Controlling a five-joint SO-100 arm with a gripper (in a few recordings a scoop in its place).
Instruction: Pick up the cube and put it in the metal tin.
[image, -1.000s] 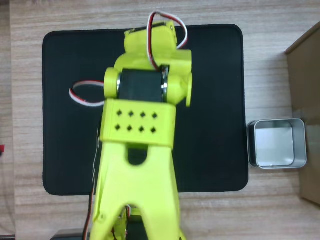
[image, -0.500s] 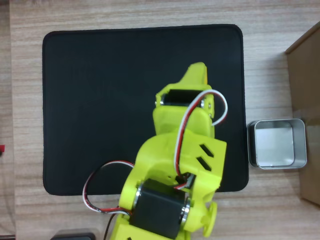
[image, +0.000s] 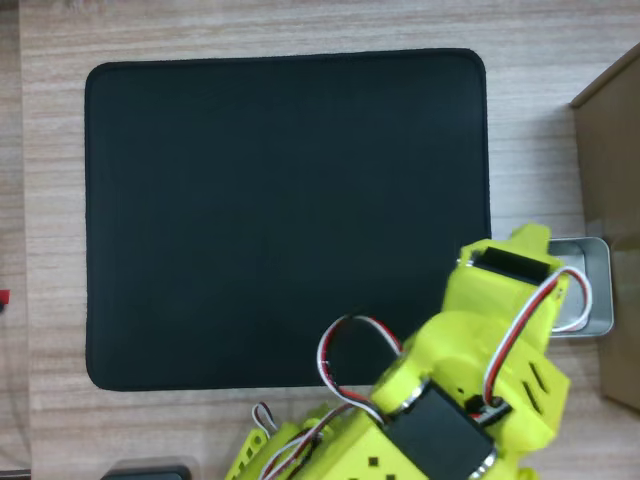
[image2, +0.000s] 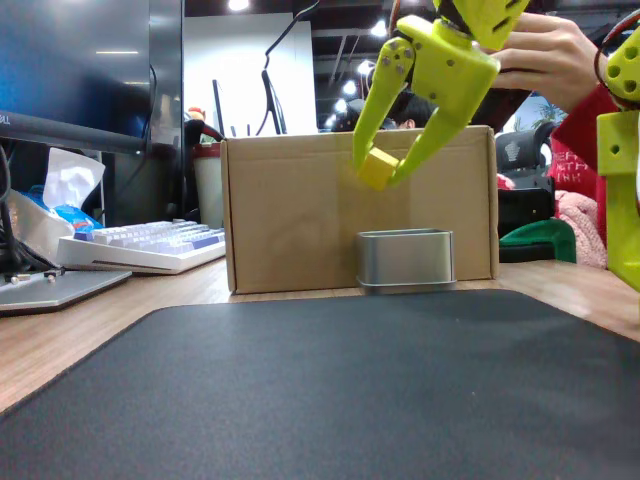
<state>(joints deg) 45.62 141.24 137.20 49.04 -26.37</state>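
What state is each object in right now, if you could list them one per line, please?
cube: held tilted between the fingers, in the air above the tin.
metal tin: upright on the table, open-topped.
gripper: shut on the cube, raised.
cardboard box: standing behind the tin.

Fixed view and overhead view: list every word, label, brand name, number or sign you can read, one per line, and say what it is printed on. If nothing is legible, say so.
No readable text in either view.
Cardboard box: plain faces, no print visible.
Metal tin: bare shiny wall, no label.
Yellow cube, held in the tool: plain faces.
Keyboard: key legends too small and blurred to read.
Black mat: no marking.
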